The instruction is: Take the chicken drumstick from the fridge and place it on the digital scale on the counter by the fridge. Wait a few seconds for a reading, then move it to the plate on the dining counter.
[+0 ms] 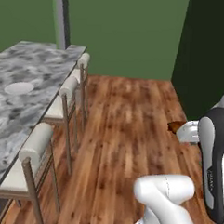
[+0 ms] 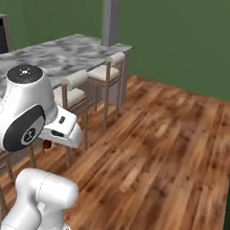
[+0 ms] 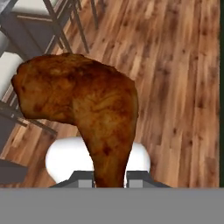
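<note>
In the hand view the reddish-brown chicken drumstick (image 3: pixel 83 109) looms large, its thin end clamped in my gripper (image 3: pixel 110 178), which is shut on it above the wooden floor. From the left base camera the drumstick (image 1: pixel 175 127) peeks out left of the white hand, held over the floor. In the right base view a small dark-red bit of the drumstick (image 2: pixel 47 144) hangs under the hand. The round white plate (image 1: pixel 19 88) lies on the long marbled dining counter (image 1: pixel 37 65), well to the left of the gripper. The fridge and the digital scale are out of view.
Wooden stools with white cushions (image 1: pixel 37 142) line the dining counter's near side, between the arm and the plate. Open wooden floor (image 1: pixel 127 119) stretches ahead to a green wall. A grey post (image 2: pixel 112 13) stands at the counter's far end.
</note>
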